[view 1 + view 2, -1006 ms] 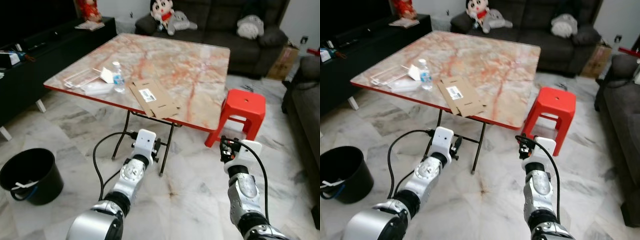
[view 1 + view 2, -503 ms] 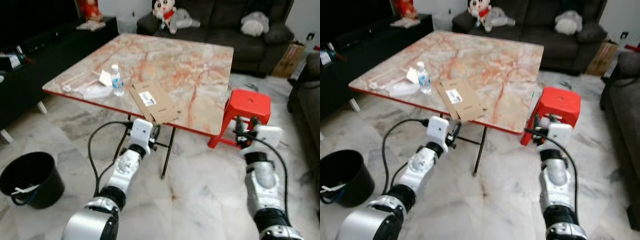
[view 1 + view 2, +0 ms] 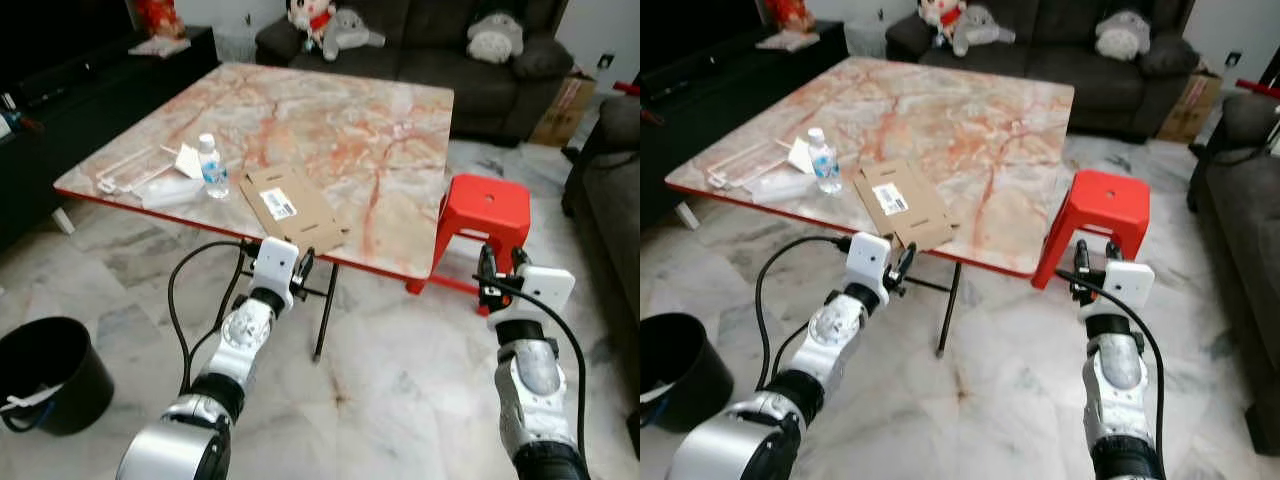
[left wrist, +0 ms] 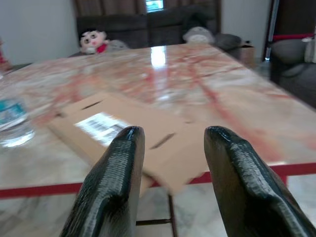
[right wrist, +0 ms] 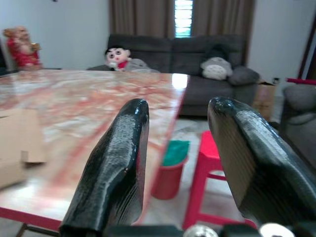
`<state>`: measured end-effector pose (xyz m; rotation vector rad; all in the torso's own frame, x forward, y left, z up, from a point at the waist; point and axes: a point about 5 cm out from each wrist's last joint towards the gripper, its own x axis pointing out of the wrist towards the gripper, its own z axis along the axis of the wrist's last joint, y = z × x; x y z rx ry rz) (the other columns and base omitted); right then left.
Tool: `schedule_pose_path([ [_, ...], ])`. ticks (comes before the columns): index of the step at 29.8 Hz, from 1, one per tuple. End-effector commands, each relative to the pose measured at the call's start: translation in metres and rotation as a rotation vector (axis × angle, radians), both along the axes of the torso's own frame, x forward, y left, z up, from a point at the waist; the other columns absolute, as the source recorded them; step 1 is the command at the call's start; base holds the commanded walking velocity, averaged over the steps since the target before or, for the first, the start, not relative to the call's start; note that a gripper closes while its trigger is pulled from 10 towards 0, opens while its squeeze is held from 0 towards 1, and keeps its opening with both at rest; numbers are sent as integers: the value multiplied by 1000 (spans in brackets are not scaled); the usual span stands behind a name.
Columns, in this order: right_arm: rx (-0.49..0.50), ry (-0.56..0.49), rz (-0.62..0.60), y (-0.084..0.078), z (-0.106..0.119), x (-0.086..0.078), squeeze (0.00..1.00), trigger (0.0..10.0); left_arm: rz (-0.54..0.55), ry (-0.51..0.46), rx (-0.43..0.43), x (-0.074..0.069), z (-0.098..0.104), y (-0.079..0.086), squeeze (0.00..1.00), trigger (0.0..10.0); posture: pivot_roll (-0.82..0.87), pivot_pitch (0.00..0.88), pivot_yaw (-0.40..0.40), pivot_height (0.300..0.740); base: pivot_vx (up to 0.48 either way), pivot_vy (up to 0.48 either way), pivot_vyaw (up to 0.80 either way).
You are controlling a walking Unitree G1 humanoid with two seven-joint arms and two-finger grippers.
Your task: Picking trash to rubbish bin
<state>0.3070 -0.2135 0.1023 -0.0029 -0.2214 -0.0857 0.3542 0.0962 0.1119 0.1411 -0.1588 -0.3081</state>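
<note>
A flattened cardboard box (image 3: 293, 207) with a white label lies near the front edge of the marble table (image 3: 340, 120). A small water bottle (image 3: 211, 167) stands to its left, beside clear plastic wrappers and paper (image 3: 160, 178). My left gripper (image 3: 300, 266) hovers open just before the table's red edge, level with the cardboard (image 4: 123, 133), nothing between its fingers. My right gripper (image 3: 500, 268) is raised and open in front of the red stool (image 3: 488, 215), holding nothing. A black rubbish bin (image 3: 45, 372) stands on the floor at far left.
The table's folding legs (image 3: 325, 310) are under the near edge. A dark sofa (image 3: 450, 40) with plush toys stands behind the table, an armchair (image 3: 610, 170) at right, a black cabinet (image 3: 60, 90) at left. A small red bucket (image 5: 170, 170) sits beyond the stool.
Both arms have risen toward the table's height. The left gripper has come closer to the table edge by the cardboard. The head view has shifted a little.
</note>
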Motion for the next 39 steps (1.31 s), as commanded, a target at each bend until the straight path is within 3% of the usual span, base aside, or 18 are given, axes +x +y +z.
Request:
schedule_pose_path([
  [1,7,2,23,6,3,2,0,10000,20,2,-8,1,0,2,0,10000,59,62,-42,740,319,0,0],
  [20,31,21,27,10,1,-1,0,10000,40,1,-20,1,1,2,0,10000,66,65,-39,740,321,0,0],
  [39,45,29,26,12,-1,-2,0,10000,-12,-7,-10,-3,0,-7,0,10000,61,35,-29,740,321,0,0],
])
